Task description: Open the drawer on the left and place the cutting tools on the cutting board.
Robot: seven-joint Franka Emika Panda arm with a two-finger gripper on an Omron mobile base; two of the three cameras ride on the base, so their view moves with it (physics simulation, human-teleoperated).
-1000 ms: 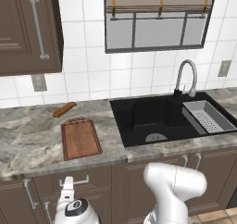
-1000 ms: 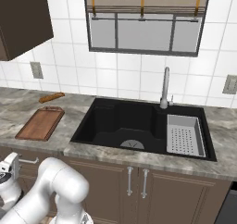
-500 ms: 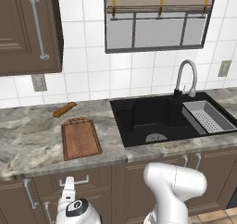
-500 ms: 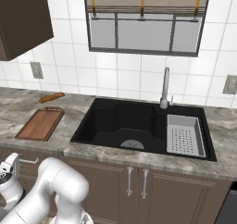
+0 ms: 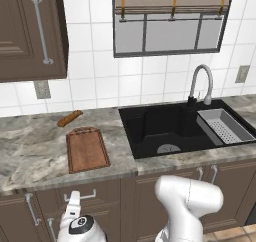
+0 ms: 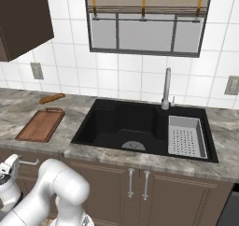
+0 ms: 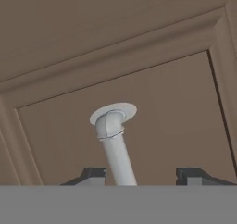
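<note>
Facing the drawer [image 7: 139, 126] front just below the desk [image 5: 30, 156] edge, the gripper [image 7: 143, 176] has its fingers either side of the silver handle [image 7: 113, 144], not clearly clamped; grip uncertain. The cutting board [image 5: 87, 149] lies above, left of the sink [image 5: 170, 128].

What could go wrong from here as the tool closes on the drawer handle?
1. In the hand view the handle bar runs between the two fingertips, a little left of centre, so the closing tool may catch only its edge and slip when pulling.
2. The drawer is shut under the counter lip, and a skewed pull could jam it.
</note>
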